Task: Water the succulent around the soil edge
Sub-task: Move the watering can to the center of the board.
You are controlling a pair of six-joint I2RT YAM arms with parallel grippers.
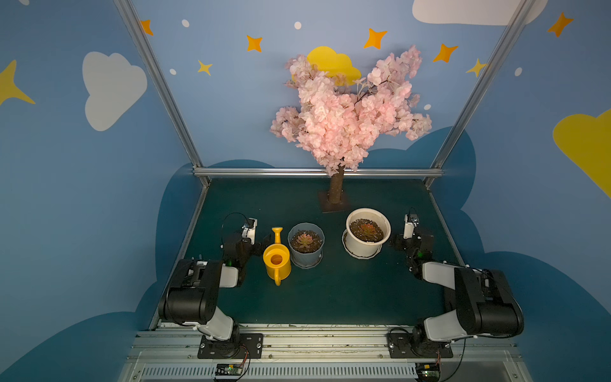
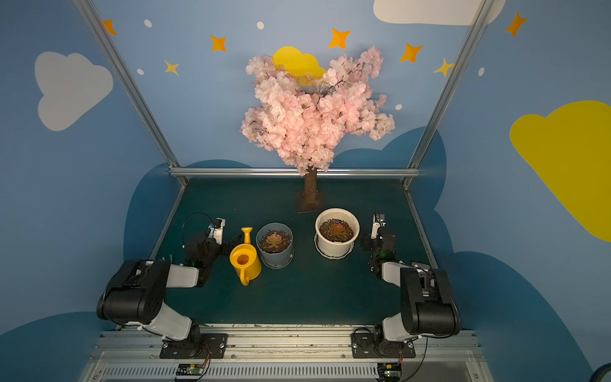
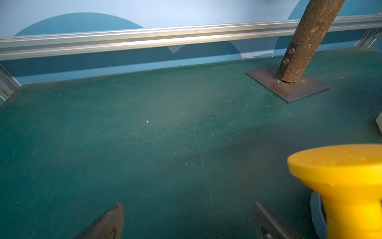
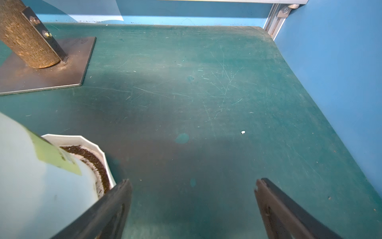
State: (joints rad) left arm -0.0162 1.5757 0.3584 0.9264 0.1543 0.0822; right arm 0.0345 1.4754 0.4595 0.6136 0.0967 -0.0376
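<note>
We judge the step in hand to be taking up the watering can (image 1: pixel 277 261), since nothing is held yet. Nearest the bench's (image 1: pixel 330 297) near edge is the can's handle (image 1: pixel 277 280), which points straight at that edge. The can stands upright, left of the bench's middle.

The left jaws are spread wide and empty. They sit off the can's left flank, level with the spout (image 1: pixel 277 233) rather than the handle. The left wrist view shows only the spout's rose (image 3: pixel 339 163) off to one side, with bare bench between the jaws. We should draw back toward the near edge, turn in, and close squarely across the handle loop. We cannot see whether the can holds water, so we lift it level.

Touching or just beside the can, on its right, stands the grey-blue pot (image 1: pixel 307 258) with a succulent (image 1: pixel 303 240). Farther off, right of the bench's middle, a white pot (image 1: pixel 363 248) holds a second succulent (image 1: pixel 367 229). The task does not say which one to water. The right jaws, also spread and empty, rest just beside the white pot's right side.

When pouring, we keep the rose over the dark ring of soil between rosette and rim. We tilt slowly, work round the ring, and stay off the leaves. The tree trunk (image 1: pixel 336 188) at the far edge stands behind both pots.
</note>
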